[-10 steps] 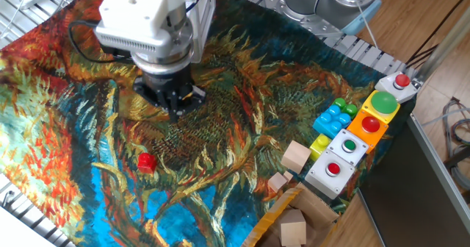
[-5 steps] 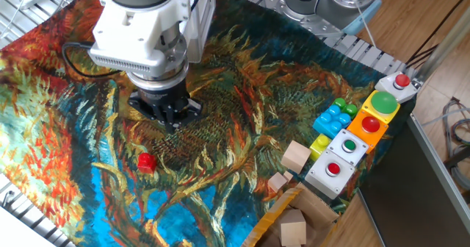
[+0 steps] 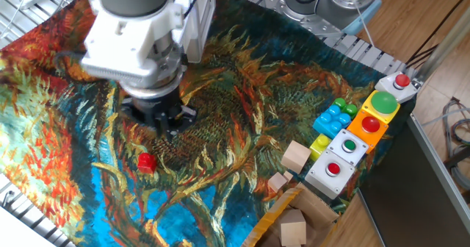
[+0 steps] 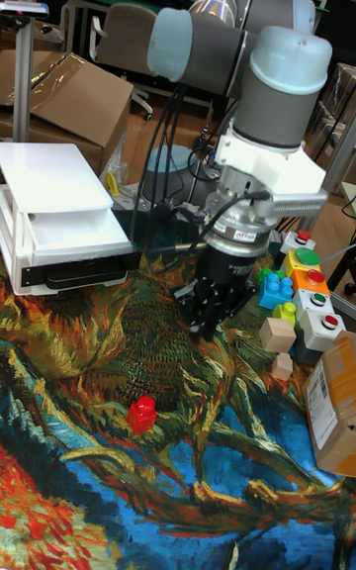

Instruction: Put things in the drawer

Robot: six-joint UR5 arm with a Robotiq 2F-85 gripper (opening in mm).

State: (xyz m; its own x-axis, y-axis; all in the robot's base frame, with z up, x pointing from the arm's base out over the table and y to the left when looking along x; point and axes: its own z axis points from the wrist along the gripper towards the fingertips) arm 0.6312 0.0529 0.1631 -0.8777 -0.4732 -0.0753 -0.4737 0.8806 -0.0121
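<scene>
A small red block (image 3: 146,161) lies on the painted cloth near the front left, also seen as the red block (image 4: 142,414) in the tall fixed view. My gripper (image 3: 158,120) hangs well above the cloth, a short way behind and to the right of the block, not touching it. Its dark fingers (image 4: 204,321) point down and look spread, with nothing between them. The drawer (image 4: 75,231) is the white tray of a white cabinet (image 4: 47,175) with a black lower edge, at the back left; it is partly hidden behind the arm in the other fixed view.
Pale wooden cubes (image 3: 296,157) lie at the front right beside a cardboard box (image 3: 292,225). Button boxes (image 3: 344,156) and blue, green and yellow bricks (image 3: 333,117) line the right edge. A large brown cardboard box (image 4: 69,95) stands behind the cabinet.
The gripper has moved left and toward the front, closer to the red block. The block has not moved.
</scene>
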